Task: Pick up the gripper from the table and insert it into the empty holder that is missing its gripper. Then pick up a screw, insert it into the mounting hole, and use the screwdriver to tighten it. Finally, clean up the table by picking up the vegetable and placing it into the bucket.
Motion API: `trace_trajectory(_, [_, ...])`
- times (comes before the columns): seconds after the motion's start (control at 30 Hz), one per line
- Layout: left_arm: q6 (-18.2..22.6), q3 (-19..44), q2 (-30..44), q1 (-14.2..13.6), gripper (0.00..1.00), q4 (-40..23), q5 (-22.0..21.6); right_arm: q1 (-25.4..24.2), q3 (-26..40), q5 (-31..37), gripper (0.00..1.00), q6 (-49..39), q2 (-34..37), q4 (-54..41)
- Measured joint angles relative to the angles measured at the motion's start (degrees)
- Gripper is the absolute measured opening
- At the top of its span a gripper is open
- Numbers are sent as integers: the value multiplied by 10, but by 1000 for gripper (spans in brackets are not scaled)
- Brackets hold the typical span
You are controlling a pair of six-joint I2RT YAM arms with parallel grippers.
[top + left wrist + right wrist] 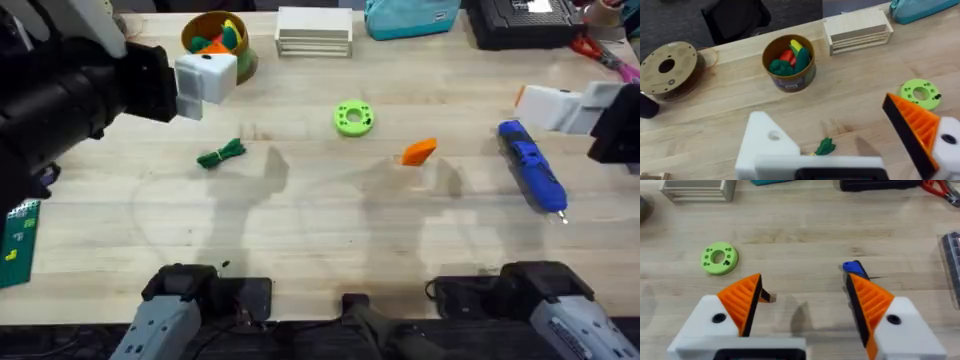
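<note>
- On the desk [320, 215], just beside the bright green ring [353, 118] and toward the right arm, the gripper [420, 151] lies loose, so the first step is not yet done.
- The left tool [850, 145] stands wide with nothing between its fingers; one white block carries an orange wedge, while the other, the holder [765, 142], is bare with its mounting hole exposed.
- The right tool [802, 307] is also spread wide and holds nothing; both of its orange pads are in place.
- The screwdriver [533, 167] lies flat, well beyond the gripper from the ring, on the right arm's side.
- The vegetable [222, 153] rests on the opposite side of the ring, apart from the bucket [214, 38], which stands farther back with toy foods inside.
- A dark screw can be made out; it stands in a hole of the green ring.
- Judging from this, all remains: seating the gripper, screwing, tightening, clearing the vegetable.
</note>
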Motion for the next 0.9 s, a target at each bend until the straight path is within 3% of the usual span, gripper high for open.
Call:
trace_trajectory(0.23, [0, 0, 0, 0, 985, -3, 8, 0, 0, 0, 991, 0, 0, 0])
trace_trajectory(0.4, [0, 0, 0, 0, 985, -59, 11, 0, 0, 0, 991, 0, 0, 0])
trace_trajectory(0.6, [0, -1, 0, 0, 985, -58, 16, 0, 0, 0, 991, 0, 0, 0])
trace_trajectory(0.7, [0, -21, -7, 0, 985, 1, 26, 0, 0, 0, 991, 0, 0, 0])
trace_trajectory(0.8, [0, -87, -46, -2, 985, 81, 38, 0, 0, 0, 991, 0, 0, 0])
trace_trajectory(0.83, [0, -181, -117, -12, 985, 162, 53, 0, 0, 0, 991, 0, 0, 0])
trace_trajectory(0.9, [0, -246, -176, -22, 985, 206, 63, 0, 0, 0, 991, 0, 0, 0])
